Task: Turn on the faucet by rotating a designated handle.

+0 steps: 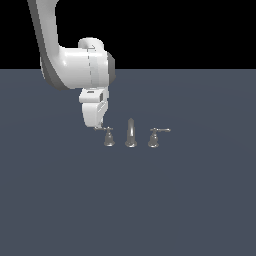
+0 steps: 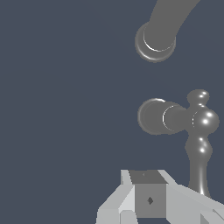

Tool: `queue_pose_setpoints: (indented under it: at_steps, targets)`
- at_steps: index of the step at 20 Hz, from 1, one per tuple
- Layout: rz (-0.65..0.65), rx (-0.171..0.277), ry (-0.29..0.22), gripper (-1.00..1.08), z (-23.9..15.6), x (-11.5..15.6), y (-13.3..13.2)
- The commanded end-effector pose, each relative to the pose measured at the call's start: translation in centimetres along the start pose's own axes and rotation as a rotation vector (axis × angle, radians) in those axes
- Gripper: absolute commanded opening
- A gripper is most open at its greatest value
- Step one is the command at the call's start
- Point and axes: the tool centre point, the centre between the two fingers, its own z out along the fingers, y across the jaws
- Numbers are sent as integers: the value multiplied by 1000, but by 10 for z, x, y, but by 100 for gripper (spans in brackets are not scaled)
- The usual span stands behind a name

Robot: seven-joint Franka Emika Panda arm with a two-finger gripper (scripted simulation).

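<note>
Floor (image 1: 128,210): a flat dark slate surface was seen, ending in a straight far edge against black; wide bare ground lay toward 6 o'clock of the set.
Faucet (image 1: 131,134): three small silver pieces were recorded in a row near the centre of the exterior view, each standing apart from the next.
Spout (image 1: 131,132): the middle piece, upright and curved, was the tallest of the three.
Handle (image 1: 108,137): the piece at 9 o'clock of the spout; a bell base with a thin lever pointed toward the exterior view's left. In the wrist view its lever ran down beside a finger.
Right-hand handle (image 1: 154,137): at 3 o'clock of the spout, with its lever pointed toward the exterior view's right and open room around it.
Arm (image 1: 75,65): a white arm was seen descending from 11 o'clock, with the wrist bent downward.
Gripper (image 1: 98,126): held at the lever's outer end, at 10 o'clock of the handle's base; contact could not be confirmed.
Fingers (image 2: 151,199): whether they were spread or together could not be told.
</note>
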Motion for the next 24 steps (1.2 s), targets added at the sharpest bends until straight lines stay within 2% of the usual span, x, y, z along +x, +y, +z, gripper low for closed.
queue_pose_setpoints:
  at_steps: [1, 8, 9, 24]
  targets:
    - [-1, 0, 0, -100, 0, -4, 8]
    - [0, 0, -1, -100, 0, -14, 27]
    - [12, 7, 1, -100, 0, -5, 19]
    - [1, 0, -1, -100, 0, 0, 67]
